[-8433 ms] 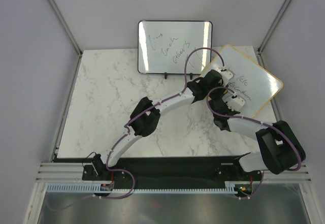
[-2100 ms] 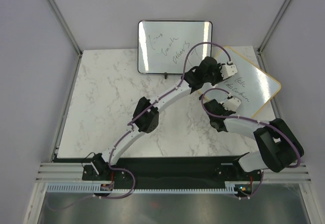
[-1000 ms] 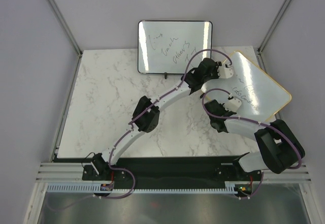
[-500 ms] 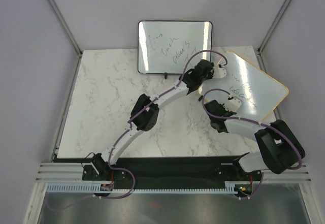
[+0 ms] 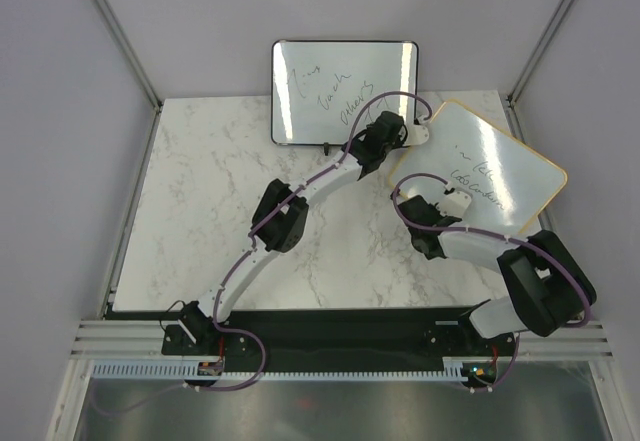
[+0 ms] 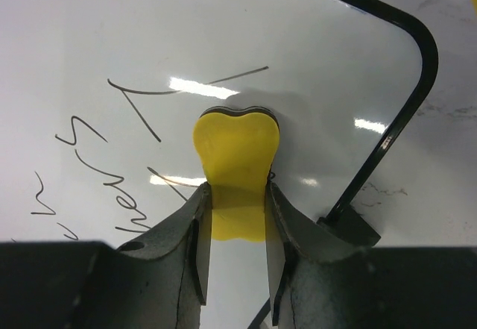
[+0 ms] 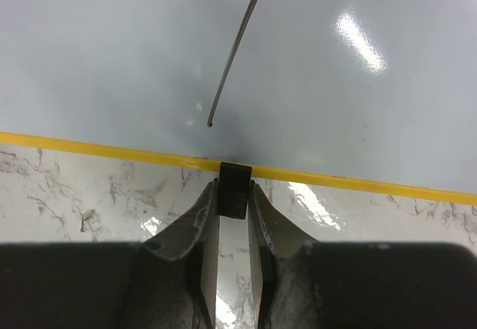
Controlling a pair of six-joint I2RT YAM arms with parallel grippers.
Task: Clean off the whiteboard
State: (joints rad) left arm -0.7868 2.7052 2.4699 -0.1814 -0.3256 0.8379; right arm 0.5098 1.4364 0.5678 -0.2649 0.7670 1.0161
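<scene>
Marble table (image 5: 220, 221) w/ tan-framed whiteboard (image 5: 500, 156) rear right, black-framed whiteboard (image 5: 345, 86) at rear edge.

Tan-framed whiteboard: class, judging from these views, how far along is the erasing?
Done: the left hand holds a flat yellow lobed eraser. The right hand is shut on a small black foot at the edge of the rectangular whiteboard with the light tan wooden frame.
In hand: the eraser is near that board's far-left corner, in front of the black-framed whiteboard.
Left: black handwriting across the tan board's middle is unwiped.
</scene>
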